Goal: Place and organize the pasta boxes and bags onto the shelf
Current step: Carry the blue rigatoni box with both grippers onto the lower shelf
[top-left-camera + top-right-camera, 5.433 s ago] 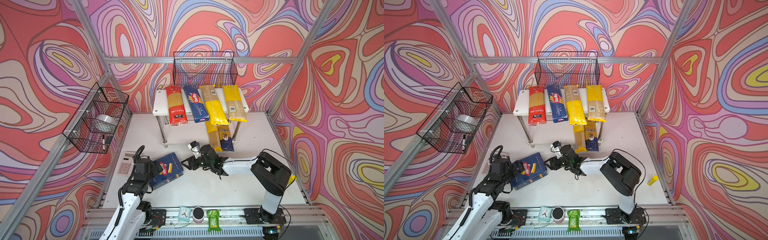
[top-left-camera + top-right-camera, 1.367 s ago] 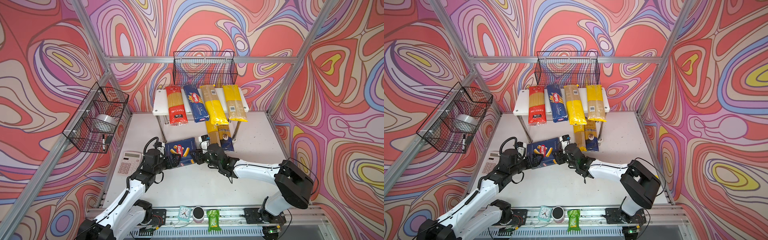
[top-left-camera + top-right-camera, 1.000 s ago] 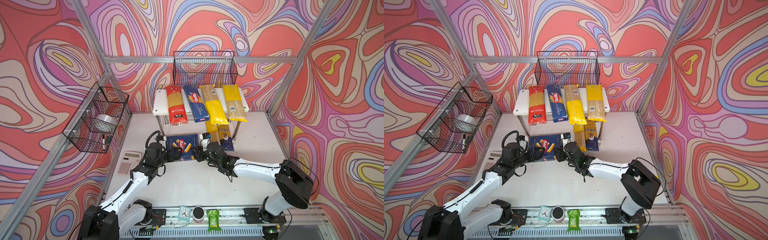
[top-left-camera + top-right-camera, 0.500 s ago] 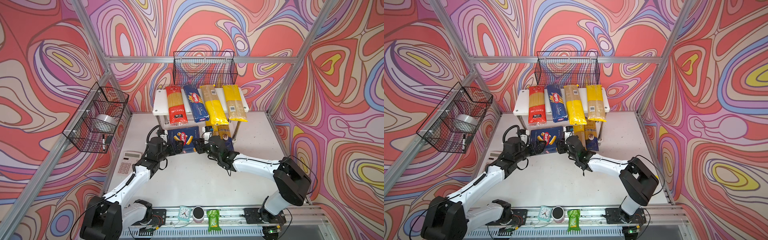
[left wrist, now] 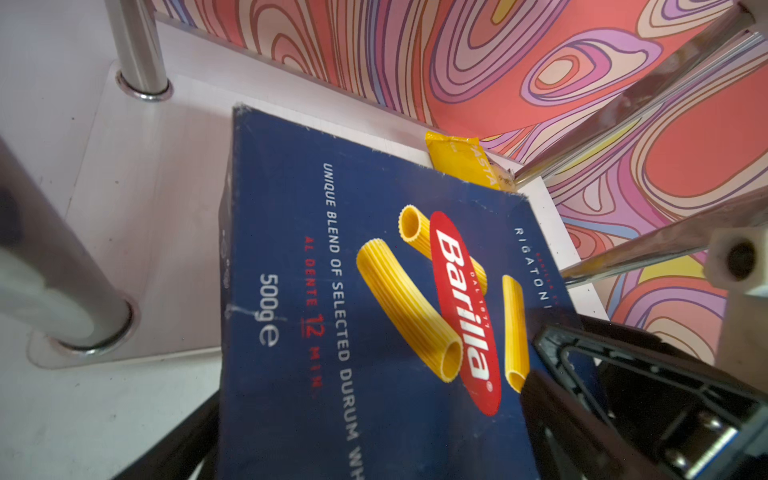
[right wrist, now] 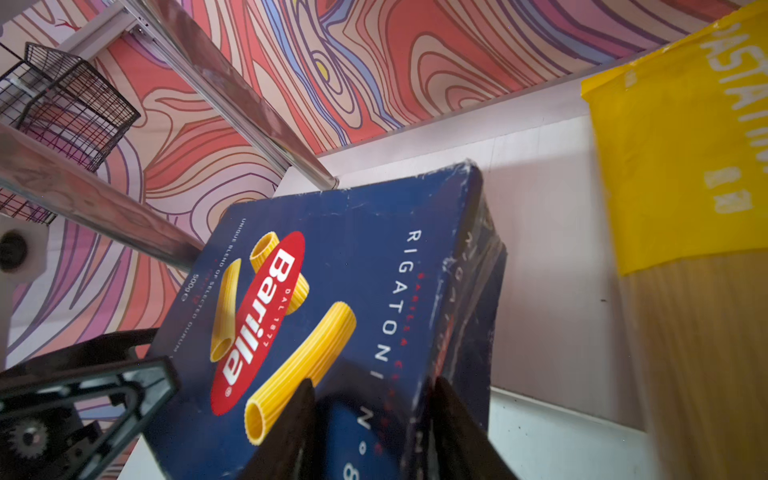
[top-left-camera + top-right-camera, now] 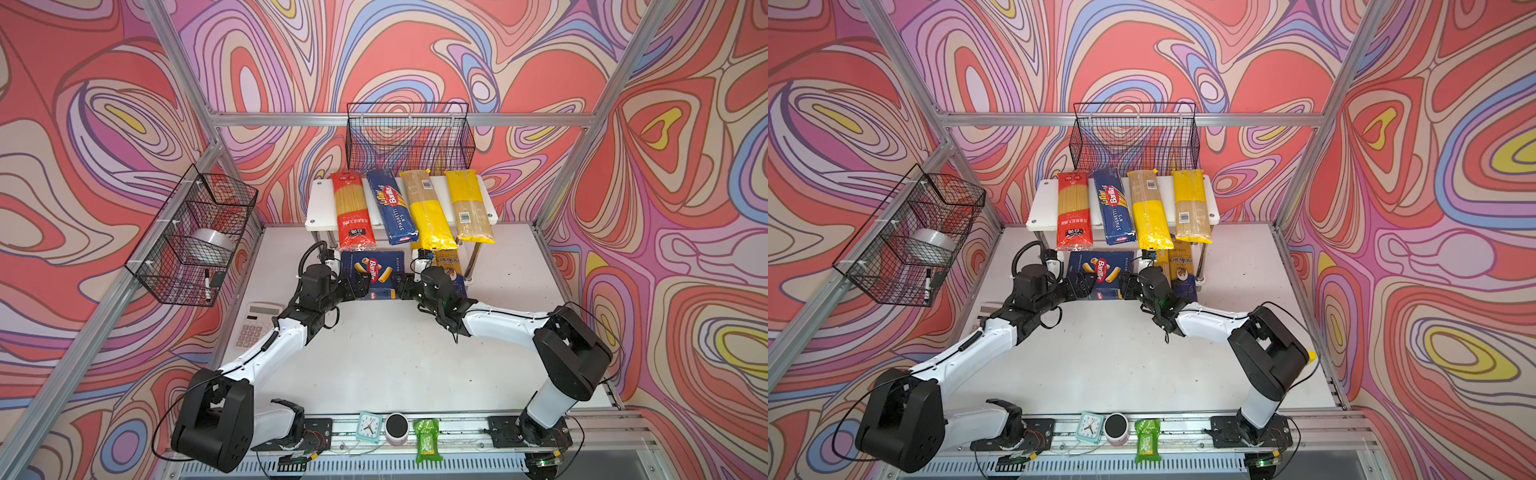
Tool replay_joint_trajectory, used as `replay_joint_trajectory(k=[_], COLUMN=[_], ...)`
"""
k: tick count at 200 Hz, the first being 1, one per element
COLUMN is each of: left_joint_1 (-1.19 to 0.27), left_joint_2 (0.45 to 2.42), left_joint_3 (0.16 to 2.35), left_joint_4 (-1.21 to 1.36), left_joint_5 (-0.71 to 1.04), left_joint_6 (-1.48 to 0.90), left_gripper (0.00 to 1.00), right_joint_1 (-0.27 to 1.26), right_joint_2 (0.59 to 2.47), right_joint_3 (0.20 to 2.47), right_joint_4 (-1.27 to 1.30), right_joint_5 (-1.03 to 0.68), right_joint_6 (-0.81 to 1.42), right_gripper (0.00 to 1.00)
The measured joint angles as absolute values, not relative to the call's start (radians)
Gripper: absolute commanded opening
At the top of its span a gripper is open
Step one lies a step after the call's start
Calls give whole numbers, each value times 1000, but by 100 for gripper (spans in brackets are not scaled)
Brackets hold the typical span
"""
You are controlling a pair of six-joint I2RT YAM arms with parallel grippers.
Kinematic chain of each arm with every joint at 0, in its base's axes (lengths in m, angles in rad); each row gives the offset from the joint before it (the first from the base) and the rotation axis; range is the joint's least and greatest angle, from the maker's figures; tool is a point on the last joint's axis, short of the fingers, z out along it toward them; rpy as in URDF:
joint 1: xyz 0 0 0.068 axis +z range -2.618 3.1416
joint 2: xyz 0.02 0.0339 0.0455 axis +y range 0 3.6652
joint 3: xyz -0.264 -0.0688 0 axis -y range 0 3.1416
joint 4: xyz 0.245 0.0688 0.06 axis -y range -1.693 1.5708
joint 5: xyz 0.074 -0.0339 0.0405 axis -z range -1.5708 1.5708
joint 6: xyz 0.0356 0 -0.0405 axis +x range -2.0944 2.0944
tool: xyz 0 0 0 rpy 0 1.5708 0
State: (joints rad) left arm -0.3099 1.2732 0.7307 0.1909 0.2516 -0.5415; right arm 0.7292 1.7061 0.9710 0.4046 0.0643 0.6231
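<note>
Rigatoni box (image 7: 372,271) gripped btwn L end effector (image 7: 360,288) & R end effector (image 7: 400,289).

In both wrist views the rigatoni box (image 5: 353,311) ran off the picture's edge at its near end. Seen from the right wrist, the yellow Pastatime bag (image 6: 681,166) was blurred and cut off too. In both top views the right end effector (image 7: 403,286) and its wrist covered part of the dark blue-and-gold bag (image 7: 451,264), and the left end effector (image 7: 362,289) hid a near corner of the box.

Bright, even light, soft shadows; the yellow bag (image 6: 685,166) blurs close up.
</note>
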Motion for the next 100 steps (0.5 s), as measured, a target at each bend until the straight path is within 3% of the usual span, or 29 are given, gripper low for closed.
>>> replay_joint_trajectory(k=[100], left_joint_1=[-310], left_joint_2=[1344], left_joint_3=[778], left_joint_4=[266], left_joint_5=[213], left_joint_6=[-487], left_gripper=[100], right_joint_1=[676], right_joint_2=[1831], right_joint_3=[1068], right_joint_4=[403], right_joint_5=[14], right_joint_6=[643], right_gripper=[46])
